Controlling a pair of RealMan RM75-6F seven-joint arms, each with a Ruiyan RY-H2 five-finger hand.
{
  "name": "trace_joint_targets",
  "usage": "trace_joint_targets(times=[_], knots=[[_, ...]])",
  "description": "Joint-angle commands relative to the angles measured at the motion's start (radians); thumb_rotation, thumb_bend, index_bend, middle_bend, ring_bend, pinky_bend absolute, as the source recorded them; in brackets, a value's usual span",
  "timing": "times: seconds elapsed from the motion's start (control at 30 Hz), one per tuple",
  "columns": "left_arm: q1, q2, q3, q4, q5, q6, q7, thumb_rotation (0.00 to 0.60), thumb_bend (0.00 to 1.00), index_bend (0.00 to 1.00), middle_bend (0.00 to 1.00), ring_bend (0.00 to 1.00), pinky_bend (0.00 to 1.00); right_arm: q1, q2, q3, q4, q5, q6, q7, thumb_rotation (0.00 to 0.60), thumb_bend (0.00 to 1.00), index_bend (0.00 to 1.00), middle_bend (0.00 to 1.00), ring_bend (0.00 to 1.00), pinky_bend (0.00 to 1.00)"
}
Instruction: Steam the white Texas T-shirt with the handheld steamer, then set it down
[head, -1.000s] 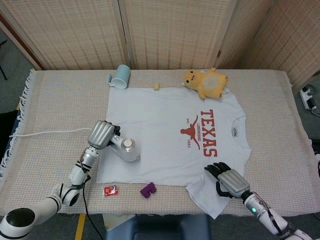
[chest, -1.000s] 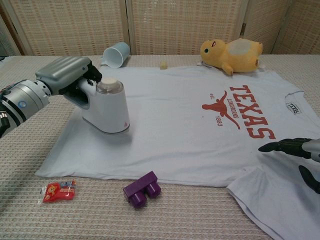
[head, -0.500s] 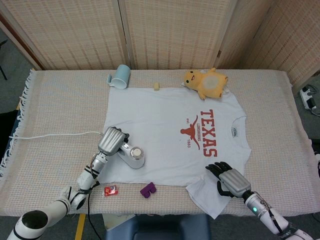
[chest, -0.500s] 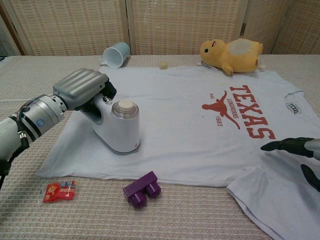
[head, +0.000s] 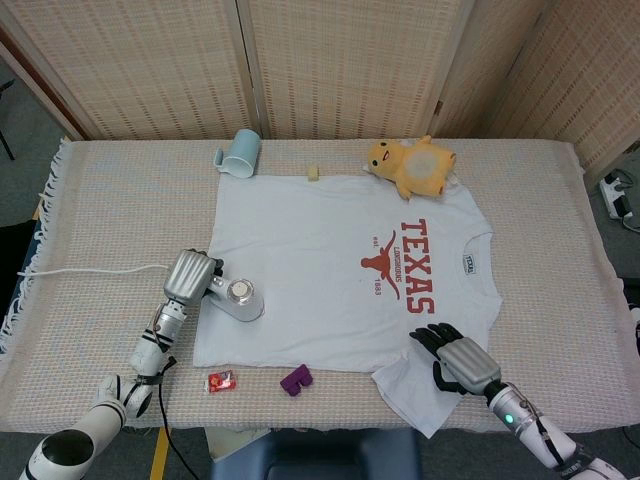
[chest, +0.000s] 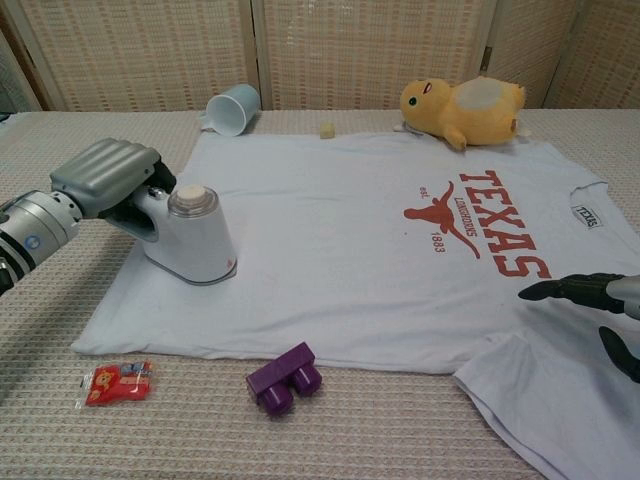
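Note:
The white Texas T-shirt (head: 345, 265) (chest: 370, 240) lies flat on the table, red print towards the right. My left hand (head: 190, 275) (chest: 105, 175) grips the handle of the white handheld steamer (head: 236, 299) (chest: 190, 240), which stands on the shirt's left hem edge. My right hand (head: 455, 360) (chest: 600, 300) rests with fingers spread on the shirt's near right sleeve, holding nothing.
A light blue cup (head: 240, 152) (chest: 230, 107) lies tipped at the back, with a small beige block (head: 314, 173) beside it. A yellow plush toy (head: 412, 165) (chest: 465, 105) touches the shirt's far edge. A purple block (head: 296, 379) (chest: 285, 378) and a red packet (head: 222, 381) (chest: 118, 382) lie near the front. The steamer's white cord (head: 90, 268) runs left.
My left hand slid the steamer right and nearer over the shirt, then back left to the shirt's left edge. The right hand stayed still.

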Motion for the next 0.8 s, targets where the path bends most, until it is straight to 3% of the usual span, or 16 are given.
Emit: trace_joint_targets(times=[0.03, 0.23, 0.33, 0.53, 0.8], knots=[[0.022, -0.010, -0.002, 0.055, -0.014, -0.016, -0.025, 0.600, 0.32, 0.85, 0.88, 0.72, 0.75, 0.000, 0.000, 0.000, 0.000, -0.001, 0.002, 0.001, 0.374, 0.88, 0.00, 0.05, 0.00, 0.03], [0.036, -0.005, -0.015, 0.118, -0.035, -0.040, -0.040, 0.600, 0.32, 0.85, 0.88, 0.72, 0.75, 0.000, 0.001, 0.002, 0.001, -0.001, 0.002, 0.003, 0.375, 0.88, 0.00, 0.05, 0.00, 0.03], [0.036, -0.001, -0.047, 0.121, -0.067, -0.048, -0.075, 0.600, 0.31, 0.86, 0.88, 0.72, 0.75, 0.000, 0.000, 0.003, 0.002, -0.001, 0.003, 0.006, 0.375, 0.88, 0.00, 0.05, 0.00, 0.03], [0.016, 0.010, -0.088, 0.044, -0.083, 0.052, -0.144, 0.600, 0.31, 0.87, 0.88, 0.72, 0.75, 0.002, 0.000, 0.004, 0.004, -0.005, 0.003, 0.010, 0.373, 0.88, 0.00, 0.05, 0.00, 0.03], [-0.029, -0.015, -0.055, -0.077, -0.024, 0.121, -0.051, 0.600, 0.31, 0.87, 0.88, 0.72, 0.75, -0.007, 0.007, 0.001, 0.006, -0.006, 0.017, 0.020, 0.374, 0.88, 0.00, 0.05, 0.00, 0.03]])
